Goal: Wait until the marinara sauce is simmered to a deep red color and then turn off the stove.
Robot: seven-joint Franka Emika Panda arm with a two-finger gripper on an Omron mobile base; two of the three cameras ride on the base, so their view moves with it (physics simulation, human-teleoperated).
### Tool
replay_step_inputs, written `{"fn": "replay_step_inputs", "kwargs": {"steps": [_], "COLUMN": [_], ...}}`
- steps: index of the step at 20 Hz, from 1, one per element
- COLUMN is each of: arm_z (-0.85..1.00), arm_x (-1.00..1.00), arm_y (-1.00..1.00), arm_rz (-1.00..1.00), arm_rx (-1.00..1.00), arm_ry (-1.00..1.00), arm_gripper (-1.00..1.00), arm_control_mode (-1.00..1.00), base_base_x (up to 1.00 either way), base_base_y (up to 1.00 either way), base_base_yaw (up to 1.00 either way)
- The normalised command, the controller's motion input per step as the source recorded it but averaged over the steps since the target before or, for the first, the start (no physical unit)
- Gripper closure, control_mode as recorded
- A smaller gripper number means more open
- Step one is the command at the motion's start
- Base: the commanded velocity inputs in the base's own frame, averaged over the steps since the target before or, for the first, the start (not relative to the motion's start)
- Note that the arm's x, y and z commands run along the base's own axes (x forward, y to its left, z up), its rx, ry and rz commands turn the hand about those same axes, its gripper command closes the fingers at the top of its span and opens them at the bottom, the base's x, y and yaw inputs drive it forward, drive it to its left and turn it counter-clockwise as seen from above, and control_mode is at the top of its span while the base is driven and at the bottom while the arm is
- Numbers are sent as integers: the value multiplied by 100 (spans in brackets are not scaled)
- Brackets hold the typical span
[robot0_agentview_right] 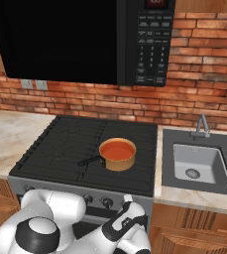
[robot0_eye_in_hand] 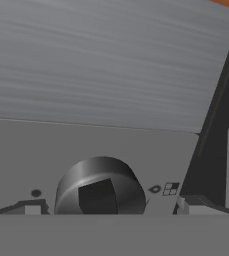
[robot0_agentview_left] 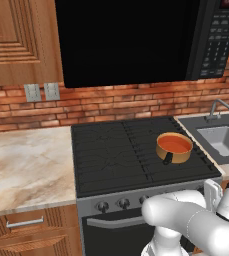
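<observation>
The marinara sauce [robot0_agentview_left: 174, 144] [robot0_agentview_right: 117, 150] is a smooth orange-red disc in a small copper saucepan [robot0_agentview_left: 182, 154] [robot0_agentview_right: 124, 162] with a short dark handle. The pan stands on the right side of the black stove [robot0_agentview_left: 111, 150] [robot0_agentview_right: 60, 146]. A row of round knobs [robot0_agentview_left: 123, 203] [robot0_agentview_right: 107, 202] runs along the steel front panel. My gripper [robot0_eye_in_hand: 113, 207] [robot0_agentview_right: 128, 199] is low in front of that panel, at its right end. It is open, and in the hand view one dark knob [robot0_eye_in_hand: 98, 186] sits close up between the two fingertips [robot0_eye_in_hand: 30, 208].
A black microwave [robot0_agentview_left: 136, 40] [robot0_agentview_right: 60, 39] with a keypad hangs over the cooktop. A steel sink [robot0_agentview_left: 225, 139] [robot0_agentview_right: 199, 162] with a faucet lies to the right. A marble counter [robot0_agentview_left: 26, 165] extends left, with wooden drawers [robot0_agentview_left: 25, 225] below it.
</observation>
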Motion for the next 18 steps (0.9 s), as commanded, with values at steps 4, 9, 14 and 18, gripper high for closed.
{"fn": "replay_step_inputs", "kwargs": {"steps": [4,9,14,18], "arm_z": [0,0,0,0], "arm_x": [0,0,0,0], "arm_y": [0,0,0,0], "arm_rz": [0,0,0,0], "arm_rx": [0,0,0,0], "arm_ry": [0,0,0,0], "arm_gripper": [-100,-100,-100,-100], "arm_control_mode": [-100,-100,-100,-100], "base_base_x": [0,0,0,0], "base_base_y": [0,0,0,0], "base_base_yaw": [0,0,0,0]}}
